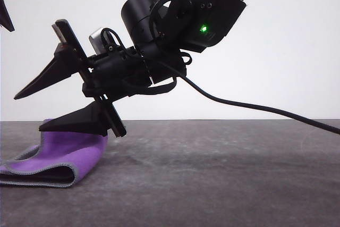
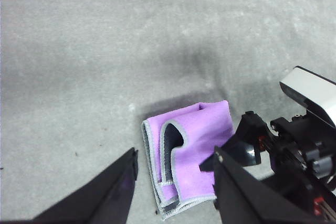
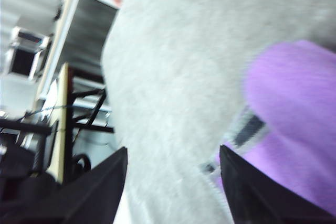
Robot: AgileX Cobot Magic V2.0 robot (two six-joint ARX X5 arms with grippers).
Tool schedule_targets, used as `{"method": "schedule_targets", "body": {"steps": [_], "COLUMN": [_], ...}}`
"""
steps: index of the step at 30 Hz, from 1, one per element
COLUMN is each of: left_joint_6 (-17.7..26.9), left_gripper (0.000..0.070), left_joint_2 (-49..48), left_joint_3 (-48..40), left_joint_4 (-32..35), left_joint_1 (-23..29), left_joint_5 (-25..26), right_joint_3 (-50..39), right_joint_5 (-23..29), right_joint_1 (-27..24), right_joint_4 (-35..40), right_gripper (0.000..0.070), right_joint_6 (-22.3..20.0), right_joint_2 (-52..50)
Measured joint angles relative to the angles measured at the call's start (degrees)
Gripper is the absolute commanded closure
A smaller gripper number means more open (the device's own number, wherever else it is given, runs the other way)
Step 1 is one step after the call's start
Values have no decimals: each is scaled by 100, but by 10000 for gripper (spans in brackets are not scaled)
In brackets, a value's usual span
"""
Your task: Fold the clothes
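Note:
The clothes [image 1: 58, 158] are one small cloth lying folded over itself at the table's left, purple face out with a dark inner layer and grey edging. My right gripper [image 1: 27, 114] reaches in from the right with its fingers spread open and nothing between them. Its lower finger hangs just over the cloth's top fold; contact cannot be told. In the left wrist view the cloth [image 2: 202, 135] lies below my open left gripper [image 2: 176, 155], and a right finger [image 2: 239, 148] sits at its edge. The right wrist view is blurred, with the cloth [image 3: 294, 93] beyond the open right gripper [image 3: 173, 149].
The grey table [image 1: 212, 174] stretches bare to the right of the cloth. A black cable [image 1: 255, 107] trails from the right arm toward the right edge. Beyond the table's edge, the right wrist view catches shelving and frames [image 3: 58, 103].

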Motion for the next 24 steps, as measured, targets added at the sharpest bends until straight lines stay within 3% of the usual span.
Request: {"method": "schedule_targets", "body": {"steps": [6,17,24], "left_joint_6": [0,0,0], "left_gripper": [420,420,420], "left_joint_2": [0,0,0], "left_joint_3": [0,0,0], "left_joint_4": [18,72,72], "left_joint_1": [0,0,0], "left_joint_5": [0,0,0], "right_joint_3": [0,2,-448], "right_joint_5": [442,2888,3476], "right_joint_1": [-172,-1210,-2123], "right_joint_4": [-926,-4219,-4982], "right_gripper": [349,349,349], "right_joint_6": [-702,-3033,-3772], "right_joint_2": [-468,-2795,-4355]}}
